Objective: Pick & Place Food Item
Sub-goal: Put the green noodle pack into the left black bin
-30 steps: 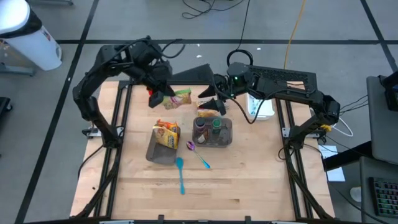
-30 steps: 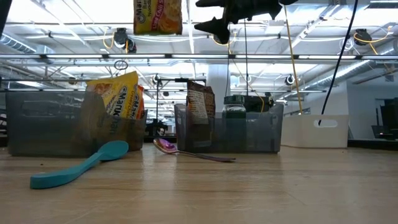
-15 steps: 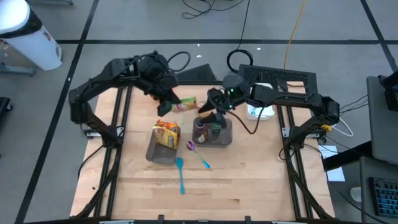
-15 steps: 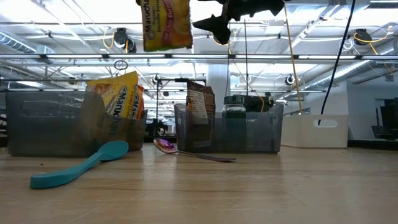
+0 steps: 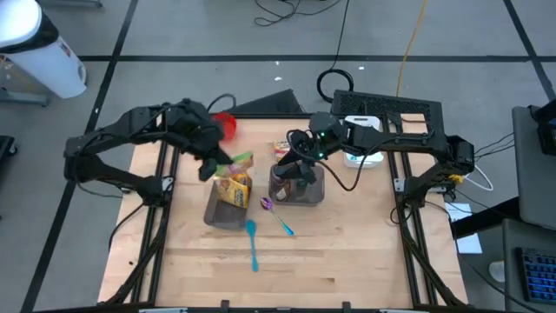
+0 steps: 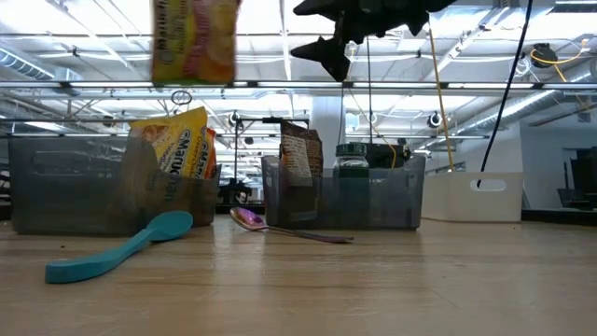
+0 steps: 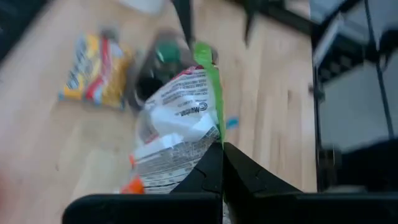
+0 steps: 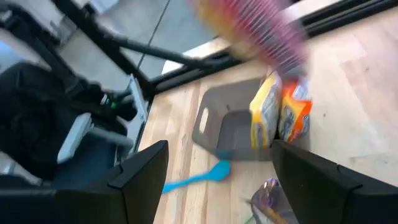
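A: Where's the food item rn?

B: Yellow-green plastic snack packet [image 5: 240, 160], clamped in the left gripper [image 5: 219, 162], fingers shut on its top edge. It hangs in the air, long axis pointing down, right over the left grey plastic bin [image 5: 223, 213].

A: So which way does the drop go?

B: Straight down, I'd judge. The bin sits just below the packet, w/ an orange-yellow noodle pack [image 5: 233, 187] already standing in it. Left arm's the near one, obv.

A: And the right gripper [image 5: 296, 155]?

B: Fingers spread wide, holding nothing, hovering over the right grey plastic bin [image 5: 318, 188].

A: Counts?

B: 2 bins. Noodle packs in the left bin: at least 1, maybe 2, can't tell. 1 packet in the air. 1 teal plastic spoon [image 5: 252, 242] and 1 purple metal spoon [image 5: 276, 216] on the wooden table [image 5: 347, 261]. The right bin holds 1 brown pouch [image 6: 298, 163] plus dark-lidded jars [image 5: 301, 177], approx 2, hard to be sure. 1 white tray [image 5: 369, 156] beside the right arm.
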Controlling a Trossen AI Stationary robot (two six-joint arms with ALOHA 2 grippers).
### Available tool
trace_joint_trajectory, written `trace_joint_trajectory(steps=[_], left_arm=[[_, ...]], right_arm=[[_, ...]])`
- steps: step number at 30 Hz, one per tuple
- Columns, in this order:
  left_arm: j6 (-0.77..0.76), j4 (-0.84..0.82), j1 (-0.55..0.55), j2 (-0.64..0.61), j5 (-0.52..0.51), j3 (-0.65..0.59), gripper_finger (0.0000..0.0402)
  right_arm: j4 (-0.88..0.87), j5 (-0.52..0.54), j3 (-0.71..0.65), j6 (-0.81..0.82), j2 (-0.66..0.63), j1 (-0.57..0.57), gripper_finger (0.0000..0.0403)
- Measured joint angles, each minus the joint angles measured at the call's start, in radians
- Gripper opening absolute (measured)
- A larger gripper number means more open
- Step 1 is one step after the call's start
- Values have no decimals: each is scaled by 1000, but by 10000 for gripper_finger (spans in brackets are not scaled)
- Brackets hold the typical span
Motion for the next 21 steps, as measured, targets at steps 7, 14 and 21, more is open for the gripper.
trace_joint_trajectory(steps=[7,14,21], left_arm=[[126,-178,-47,-28,80,-30,0],[368,-267,-86,-28,103,-31,0],[536,-263,-117,-28,135,-49,0]], right_arm=[[365,201,-86,192,0,0,277],[567,360,-172,323,0,20,277],[602,516,-224,388,1,109,277]])
